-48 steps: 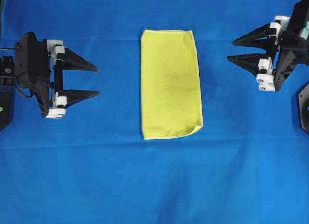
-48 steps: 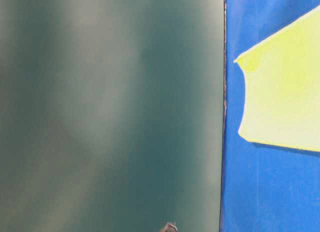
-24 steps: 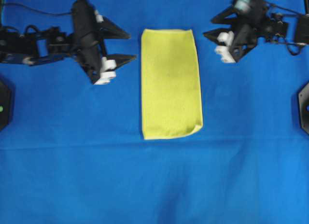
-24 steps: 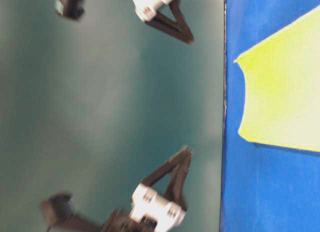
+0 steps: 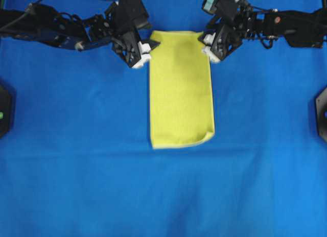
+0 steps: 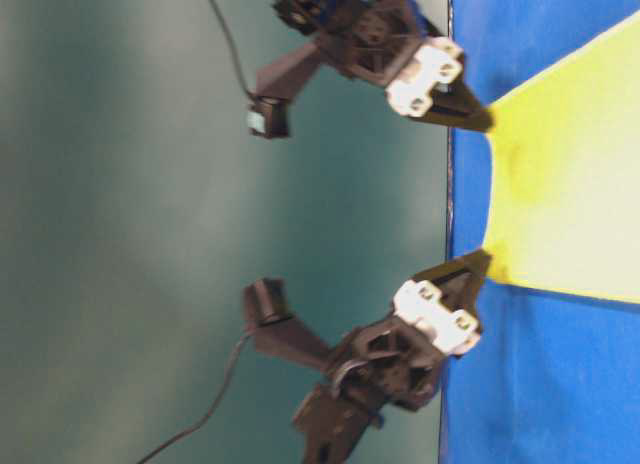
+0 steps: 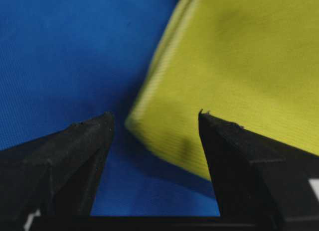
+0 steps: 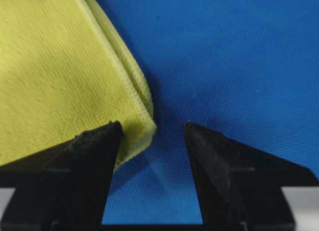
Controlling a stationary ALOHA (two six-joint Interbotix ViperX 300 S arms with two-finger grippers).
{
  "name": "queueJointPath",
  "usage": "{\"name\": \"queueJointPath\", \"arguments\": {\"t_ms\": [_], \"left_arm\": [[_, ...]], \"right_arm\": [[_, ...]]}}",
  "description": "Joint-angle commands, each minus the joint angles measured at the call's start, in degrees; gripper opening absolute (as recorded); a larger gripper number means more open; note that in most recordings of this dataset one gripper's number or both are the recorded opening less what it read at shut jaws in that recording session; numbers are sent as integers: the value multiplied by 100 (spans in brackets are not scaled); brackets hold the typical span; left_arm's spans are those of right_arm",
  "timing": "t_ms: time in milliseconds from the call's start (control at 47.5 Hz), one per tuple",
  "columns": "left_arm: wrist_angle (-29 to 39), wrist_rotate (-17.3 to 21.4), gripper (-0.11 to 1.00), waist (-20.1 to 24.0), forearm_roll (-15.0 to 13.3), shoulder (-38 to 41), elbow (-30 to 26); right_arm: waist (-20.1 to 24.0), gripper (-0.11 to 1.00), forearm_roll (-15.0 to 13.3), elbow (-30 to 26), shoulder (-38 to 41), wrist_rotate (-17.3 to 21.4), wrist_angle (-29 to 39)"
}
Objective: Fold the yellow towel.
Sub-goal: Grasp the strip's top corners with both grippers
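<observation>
The yellow towel point(image 5: 180, 89) lies flat on the blue cloth as a tall, narrow rectangle, its lower right corner slightly rounded. My left gripper point(image 5: 146, 47) is at the towel's far left corner, open. In the left wrist view that corner of the towel point(image 7: 239, 66) sits between the spread fingers of the left gripper point(image 7: 154, 114), not pinched. My right gripper point(image 5: 208, 46) is at the far right corner, open. In the right wrist view the hemmed corner of the towel point(image 8: 60, 81) pokes between the fingers of the right gripper point(image 8: 152, 124), beside the left finger.
A blue cloth point(image 5: 163, 196) covers the whole table. Black arm bases stand at the left edge point(image 5: 3, 114) and the right edge point(image 5: 322, 114). In the table-level view a green wall point(image 6: 150, 234) stands behind the towel point(image 6: 570, 194).
Both arms swung in from the table's sides towards the far end and now stand at the towel's two far corners. The towel has not moved. Both grippers stayed open.
</observation>
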Motion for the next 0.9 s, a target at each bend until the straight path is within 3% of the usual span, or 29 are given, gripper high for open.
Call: {"name": "queueJointPath", "arguments": {"t_ms": [0,168,231,400,463,883], "left_arm": [[-79,0,66,70,9,114,-202],[-79,9,62,97,18,308,-237],[-79,9,51,97,18,308,-220],[-79,185,14,105,18,299,-229],[-79,316,4,97,18,299,-246],[-26,914,4,185,18,-44,-475]], "right_arm": [[-9,58,-9,-149,70,9,-105],[-44,57,-18,-193,167,-9,-88],[-44,52,-62,-176,167,-26,-97],[-44,8,-62,-79,167,-18,-88],[-53,5,-53,-70,149,26,-79],[-334,5,79,-105,-264,35,255]]}}
